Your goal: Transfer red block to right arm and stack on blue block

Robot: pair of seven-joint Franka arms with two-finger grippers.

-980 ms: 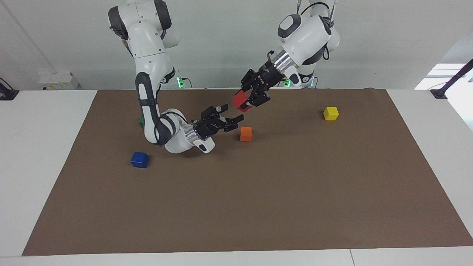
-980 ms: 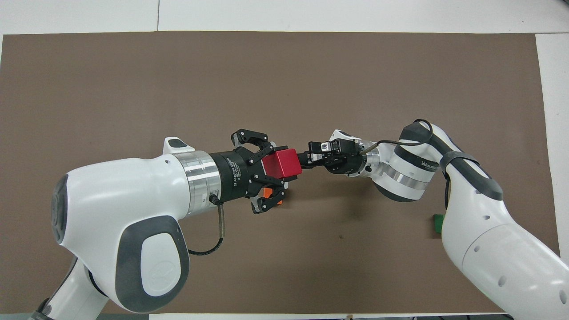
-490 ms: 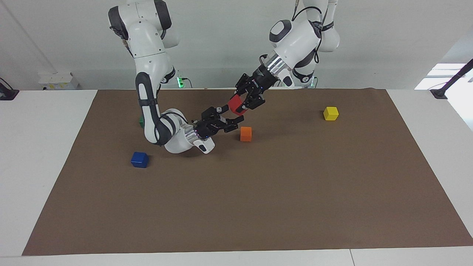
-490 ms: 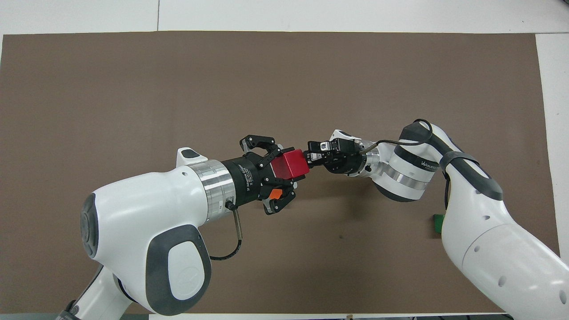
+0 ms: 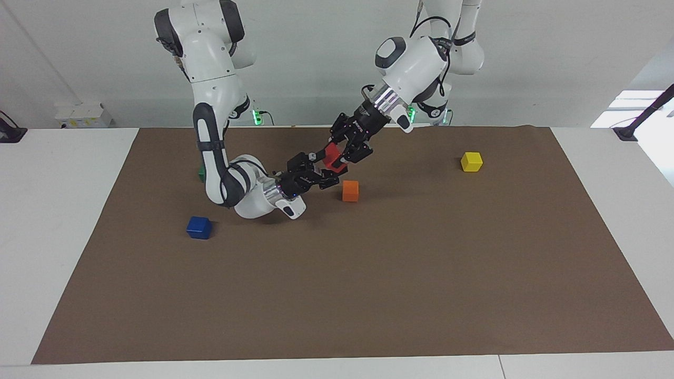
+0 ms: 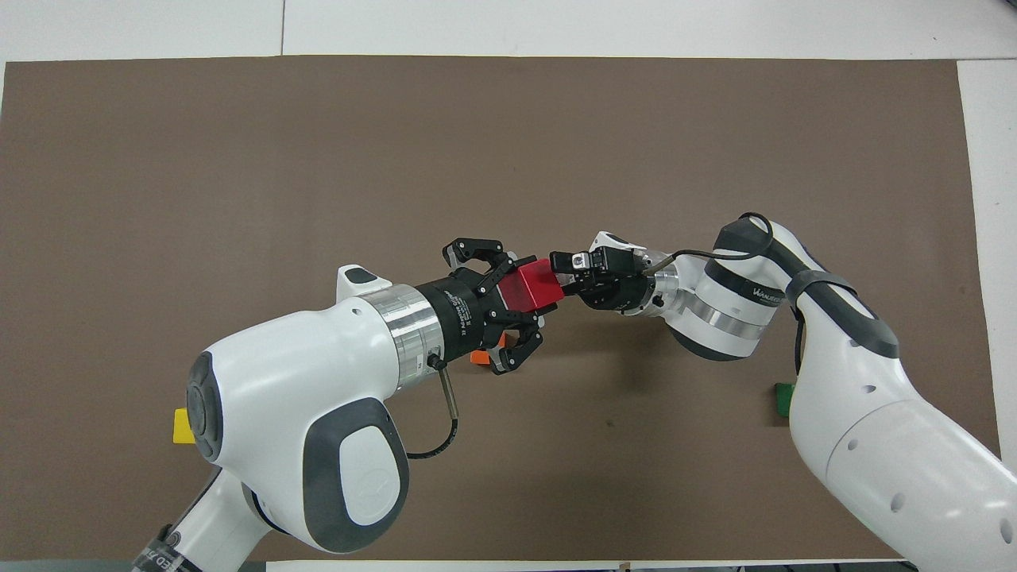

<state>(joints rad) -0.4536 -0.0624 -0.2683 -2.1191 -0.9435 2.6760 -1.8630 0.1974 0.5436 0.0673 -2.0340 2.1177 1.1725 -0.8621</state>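
Since the earlier frames the red block has been carried by the left claw toward the right arm's end of the worktop, until it sits at the fingertips of the right claw; the gap seen a second ago has been closed. The block is pinched between the left claw's fingers and is held in the air, over the brown mat just beside the orange cube; it is tilted, one corner lowered toward the right claw; being a cube, no long axis is shown. The right claw's fingers are spread around the block's edge; whether they touch it cannot be told. The blue block is left on the worktop, well apart, toward the right arm's end.
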